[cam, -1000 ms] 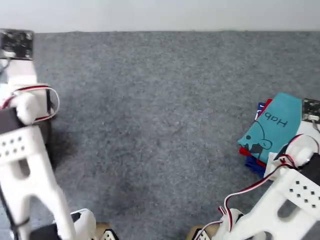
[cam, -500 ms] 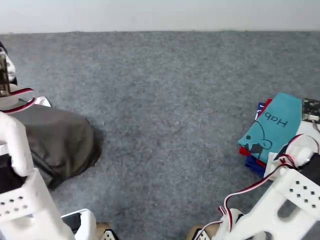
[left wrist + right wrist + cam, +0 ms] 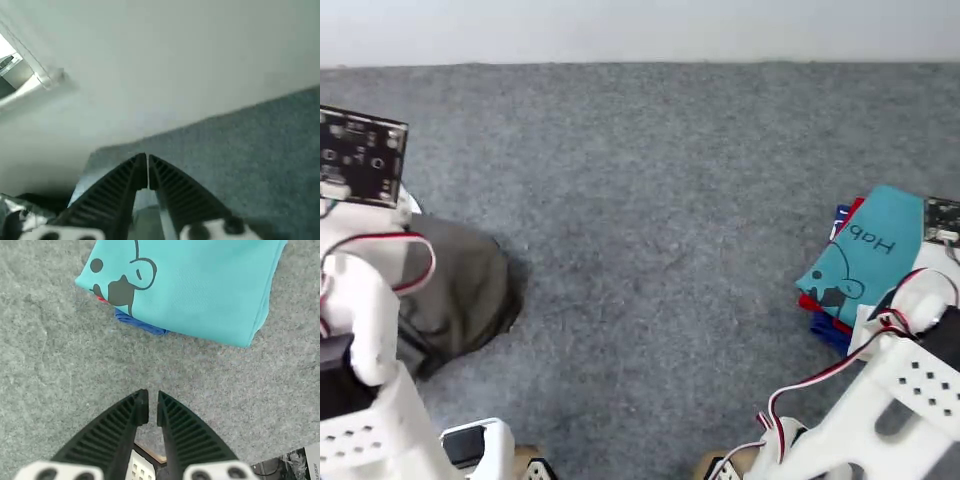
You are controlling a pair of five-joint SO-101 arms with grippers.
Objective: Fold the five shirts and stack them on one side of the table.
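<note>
A crumpled dark grey shirt [image 3: 460, 285] lies at the table's left edge, partly under my left arm [image 3: 365, 310]. At the right edge sits a stack of folded shirts with a teal shirt [image 3: 865, 255] on top and red and blue ones below. In the left wrist view my left gripper [image 3: 148, 160] is shut with nothing in it, pointing toward the wall past the table's edge. My right gripper [image 3: 149, 396] is shut and empty over bare carpet, a short way from the teal shirt [image 3: 185, 285]. The blue shirt [image 3: 137, 322] peeks out beneath the teal one.
Grey carpet [image 3: 670, 220] covers the table, with open room across the middle and back. A pale wall [image 3: 640, 30] runs along the far edge. My right arm [image 3: 905, 385] stands at the front right beside the stack.
The dark grey shirt has come into view at the left. My left arm mainly rose, moving only a little sideways. The right arm and the stack kept still.
</note>
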